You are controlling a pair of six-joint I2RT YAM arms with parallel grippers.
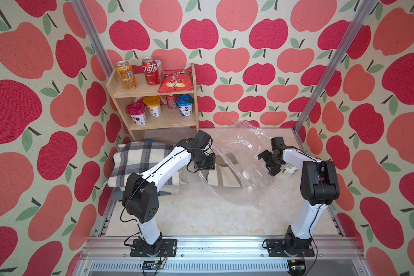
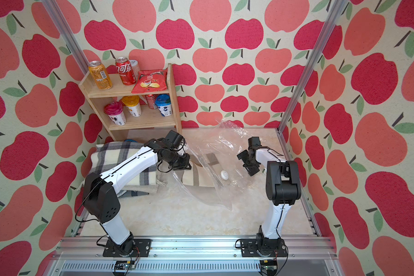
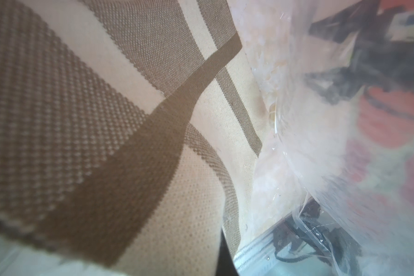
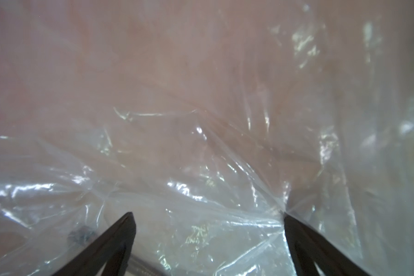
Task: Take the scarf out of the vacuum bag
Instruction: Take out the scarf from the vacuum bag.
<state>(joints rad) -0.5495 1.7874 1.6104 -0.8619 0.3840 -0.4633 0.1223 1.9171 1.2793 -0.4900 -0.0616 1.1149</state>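
1. The walls (image 1: 249, 35) on 3 sides are cream cloth printed with big red and pink apples and green leaves.
2. 2 aluminium posts (image 1: 91, 35) rise from the back corners.
3. The tabletop (image 1: 201, 215) has a pale cream marble pattern and is evenly lit.
4. A wooden shelf (image 1: 139, 94) stands at the back left. Cans (image 1: 126, 75) and a red chip bag (image 1: 176, 82) are on its upper board, and 3 cups (image 1: 152, 106) are on the lower.
5. An aluminium rail (image 1: 213, 246) runs along the front edge.
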